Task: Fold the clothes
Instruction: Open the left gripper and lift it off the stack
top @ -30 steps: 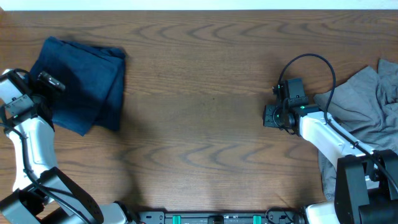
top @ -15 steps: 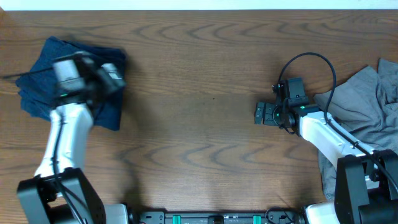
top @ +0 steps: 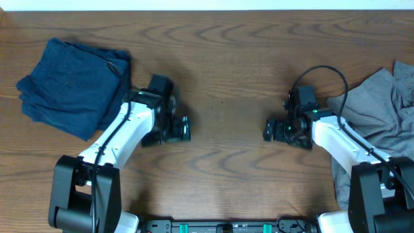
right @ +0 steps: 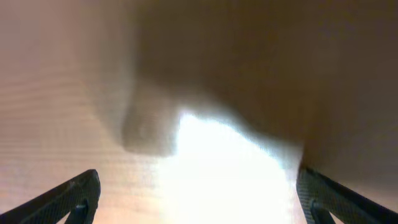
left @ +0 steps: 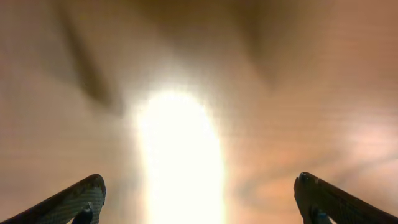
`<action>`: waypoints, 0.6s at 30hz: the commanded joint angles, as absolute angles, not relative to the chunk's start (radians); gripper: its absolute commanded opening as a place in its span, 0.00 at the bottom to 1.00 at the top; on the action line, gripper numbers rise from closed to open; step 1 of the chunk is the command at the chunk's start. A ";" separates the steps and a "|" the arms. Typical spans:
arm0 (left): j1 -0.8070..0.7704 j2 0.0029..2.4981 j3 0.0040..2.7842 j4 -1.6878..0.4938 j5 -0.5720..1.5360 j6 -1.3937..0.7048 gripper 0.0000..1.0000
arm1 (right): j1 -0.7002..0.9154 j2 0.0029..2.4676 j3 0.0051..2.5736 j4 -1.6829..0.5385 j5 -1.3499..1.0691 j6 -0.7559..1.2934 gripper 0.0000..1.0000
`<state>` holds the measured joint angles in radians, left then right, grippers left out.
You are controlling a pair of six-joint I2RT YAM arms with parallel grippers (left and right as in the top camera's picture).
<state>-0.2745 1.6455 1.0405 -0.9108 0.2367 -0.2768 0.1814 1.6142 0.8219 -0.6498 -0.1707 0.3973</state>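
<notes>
The navy-blue clothes (top: 72, 87) lie folded in a stack at the table's far left. A crumpled light grey garment (top: 381, 107) is heaped at the right edge. My left gripper (top: 185, 128) is open over bare wood right of the navy stack, apart from it. My right gripper (top: 267, 129) is open over bare wood left of the grey heap, facing the left one. In the left wrist view the gripper (left: 199, 202) has only blurred, glaring wood between its fingertips (left: 81, 198). In the right wrist view the gripper (right: 199, 199) is likewise spread wide with nothing in it.
The wooden table (top: 220, 71) runs to a white strip at the far edge. A black cable (top: 320, 65) loops above the right wrist. The arm bases (top: 226, 226) stand at the front edge. Part of the grey garment lies under the right arm.
My left arm has swung right, off the navy stack, to the table's middle. My right gripper has opened wide and shifted slightly towards the front.
</notes>
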 commanded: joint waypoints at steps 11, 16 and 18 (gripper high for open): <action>-0.349 1.290 0.999 -0.977 0.186 -0.248 0.98 | 0.282 1.272 0.791 -0.735 -0.048 0.442 0.99; -0.445 0.993 0.931 -0.867 -0.051 -0.337 0.98 | 0.440 0.979 0.730 -0.628 0.221 0.535 0.99; -0.472 0.896 0.913 -0.855 -0.120 -0.338 0.98 | 0.488 0.873 0.709 -0.607 0.331 0.573 0.99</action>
<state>-0.4450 0.9909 0.9482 -0.8623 0.0479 -0.3004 0.4355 0.9787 0.7429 -0.6178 0.1036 0.4923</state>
